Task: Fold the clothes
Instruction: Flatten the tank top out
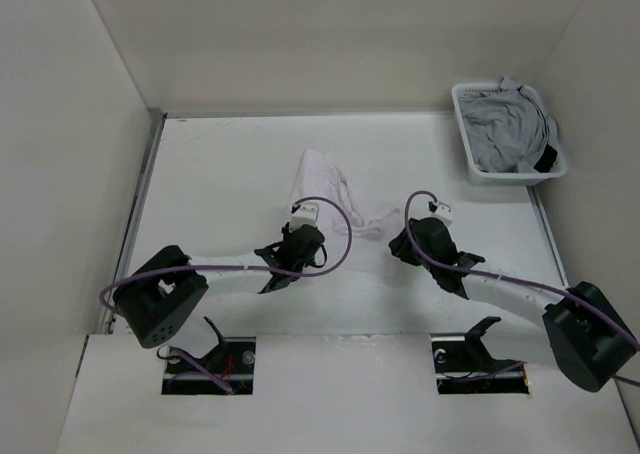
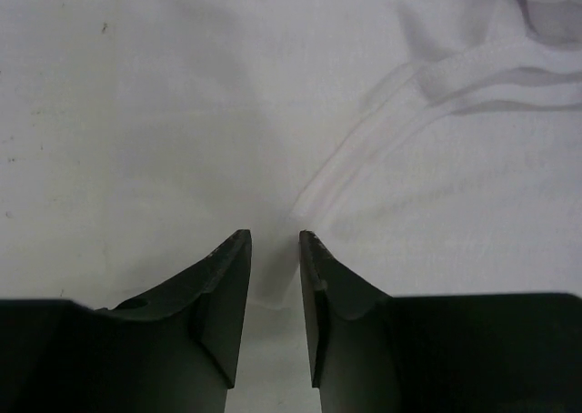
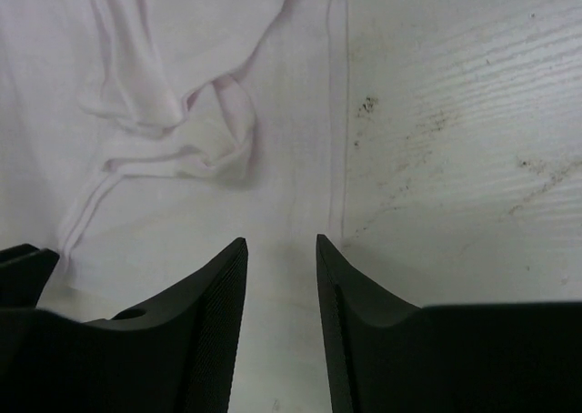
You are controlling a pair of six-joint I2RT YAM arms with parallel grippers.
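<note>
The clothes [image 1: 333,186] are one thin white garment, lying crumpled at the table's middle. My left gripper [image 1: 303,236] hangs over its near left part. In the left wrist view that gripper [image 2: 273,240] is open by a narrow gap, low over the clothes [image 2: 436,176], and a cloth corner lies between its fingers [image 2: 227,286]. My right gripper [image 1: 405,242] is at the garment's near right edge. In the right wrist view it [image 3: 280,242] is open over flat cloth, with nothing held. The clothes [image 3: 173,113] bunch up ahead of it, and their hem runs straight just right of the jaws.
A white basket [image 1: 515,179] stands at the back right with a grey garment [image 1: 505,124] in it. White walls close the table on the left, back and right. Bare, scuffed tabletop [image 3: 455,140] lies right of the garment.
</note>
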